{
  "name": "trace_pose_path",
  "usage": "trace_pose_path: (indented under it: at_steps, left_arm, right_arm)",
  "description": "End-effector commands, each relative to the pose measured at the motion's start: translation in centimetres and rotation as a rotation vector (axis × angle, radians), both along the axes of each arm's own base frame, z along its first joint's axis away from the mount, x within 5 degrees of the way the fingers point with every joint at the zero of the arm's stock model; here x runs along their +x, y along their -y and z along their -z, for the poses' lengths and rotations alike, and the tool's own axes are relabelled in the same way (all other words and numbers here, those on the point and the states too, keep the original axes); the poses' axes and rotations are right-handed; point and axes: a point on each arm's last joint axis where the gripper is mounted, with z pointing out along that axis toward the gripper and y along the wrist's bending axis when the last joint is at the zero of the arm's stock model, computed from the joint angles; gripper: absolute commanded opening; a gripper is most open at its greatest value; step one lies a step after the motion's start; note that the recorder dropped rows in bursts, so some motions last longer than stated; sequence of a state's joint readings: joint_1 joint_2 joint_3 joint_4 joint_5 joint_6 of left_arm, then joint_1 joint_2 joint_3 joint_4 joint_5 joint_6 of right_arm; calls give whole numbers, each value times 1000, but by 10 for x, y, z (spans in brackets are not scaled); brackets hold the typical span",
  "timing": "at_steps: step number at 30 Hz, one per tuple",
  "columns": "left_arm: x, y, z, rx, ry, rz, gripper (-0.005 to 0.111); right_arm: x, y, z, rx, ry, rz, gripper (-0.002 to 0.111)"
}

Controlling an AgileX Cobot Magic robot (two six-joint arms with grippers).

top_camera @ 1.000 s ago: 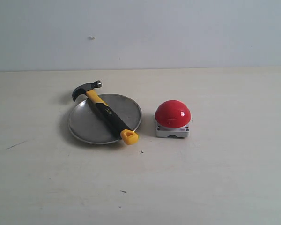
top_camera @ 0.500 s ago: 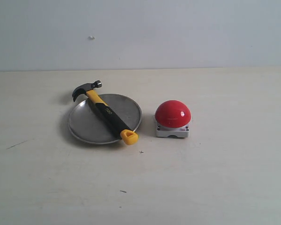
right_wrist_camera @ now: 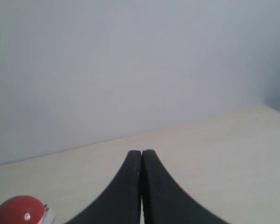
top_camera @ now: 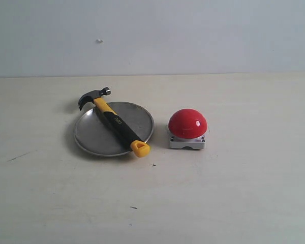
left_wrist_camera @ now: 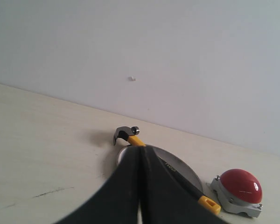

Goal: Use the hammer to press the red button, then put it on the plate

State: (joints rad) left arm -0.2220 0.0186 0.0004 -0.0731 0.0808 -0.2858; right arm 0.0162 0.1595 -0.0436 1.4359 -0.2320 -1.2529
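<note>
The hammer [top_camera: 114, 121] lies across the silver plate [top_camera: 94, 136], its dark head past the far rim and its yellow looped end over the near rim. To the plate's right, apart from it, sits the red button [top_camera: 187, 123] on its grey-white base. No arm shows in the exterior view. In the left wrist view my left gripper [left_wrist_camera: 140, 150] is shut and empty, well back from the hammer [left_wrist_camera: 127, 135], the plate [left_wrist_camera: 184, 169] and the red button [left_wrist_camera: 240, 184]. My right gripper [right_wrist_camera: 141, 153] is shut and empty too, with the red button [right_wrist_camera: 18, 210] at the picture's edge.
A pale tabletop [top_camera: 229, 193] runs out on all sides of the plate and button, ending at a plain light wall [top_camera: 193, 35] behind. A few small dark specks mark the table surface.
</note>
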Motion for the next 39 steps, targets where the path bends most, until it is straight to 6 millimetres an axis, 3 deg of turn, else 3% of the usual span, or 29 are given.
trace_pose_path:
  at_steps: [1, 8, 14, 39]
  left_arm:
    - [-1, 0, 0, -5, 6, -2, 0]
    - [-1, 0, 0, -5, 6, -2, 0]
    - [-1, 0, 0, -5, 6, -2, 0]
    - [-1, 0, 0, -5, 6, -2, 0]
  right_arm:
    - [0, -9, -5, -62, 70, -93, 0]
    - [-1, -18, 3, -96, 90, -198, 0]
    - [-2, -19, 5, -24, 73, -207, 0]
    - [-11, -18, 19, -3, -36, -172, 0]
